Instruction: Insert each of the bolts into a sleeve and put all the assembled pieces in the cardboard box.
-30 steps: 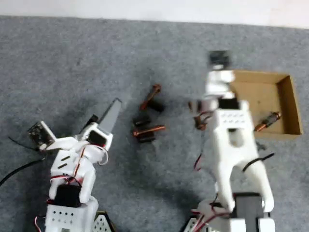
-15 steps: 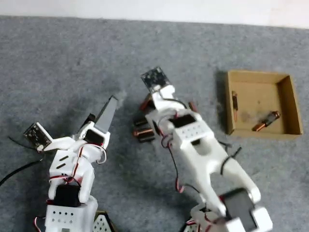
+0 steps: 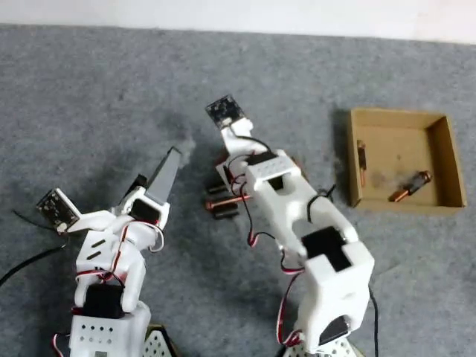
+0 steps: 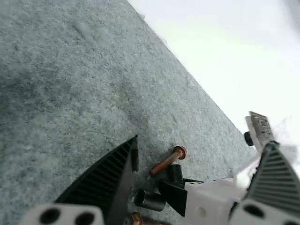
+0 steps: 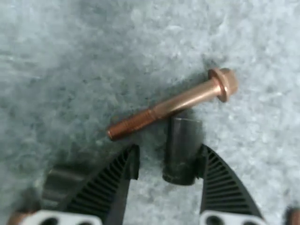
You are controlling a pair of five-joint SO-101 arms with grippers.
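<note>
Overhead looks down; wrist views low, share bolt (image 5: 168,106)

Shiny coppery metal bolt (image 5: 171,104), matt black sleeve (image 5: 181,150), fuzzy grey table (image 3: 111,89)

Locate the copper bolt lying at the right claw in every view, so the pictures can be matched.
High view: copper bolt mostly hidden under the right arm, apparently one end peeking out.
Left wrist view: bolt beside the black sleeve.
Right wrist view: bolt just past the right claw.
Shared landmark: that black sleeve by the bolt's shank.
</note>
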